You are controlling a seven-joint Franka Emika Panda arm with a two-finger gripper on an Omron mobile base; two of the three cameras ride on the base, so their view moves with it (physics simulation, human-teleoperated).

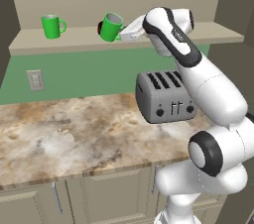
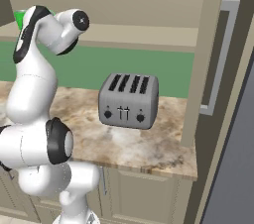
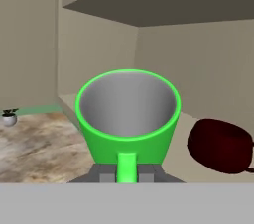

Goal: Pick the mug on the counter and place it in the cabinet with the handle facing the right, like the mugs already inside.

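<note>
The green mug [image 1: 111, 27] with the pale grey inside hangs tilted just over the shelf board of the open cabinet [image 1: 74, 39]. Its mouth is turned up and to the right. My gripper [image 1: 127, 33] reaches in from the right and is shut on the mug's handle side. In the hand view the mug [image 3: 128, 119] faces me mouth-on. Its green handle [image 3: 127, 164] sits between my fingers [image 3: 101, 173], with the gripper [image 3: 127, 172] closed around it. A sliver of the mug [image 2: 19, 19] peeks out behind my arm. The marbled counter [image 1: 74, 129] lies below.
A second green mug [image 1: 52, 26] stands upright on the shelf to the left, handle to the right. A squat dark red mug [image 3: 221, 144] sits close beside the held mug. A grey toaster [image 1: 163, 96] stands on the counter under my arm. A wall socket [image 1: 35, 80] is on the green backsplash.
</note>
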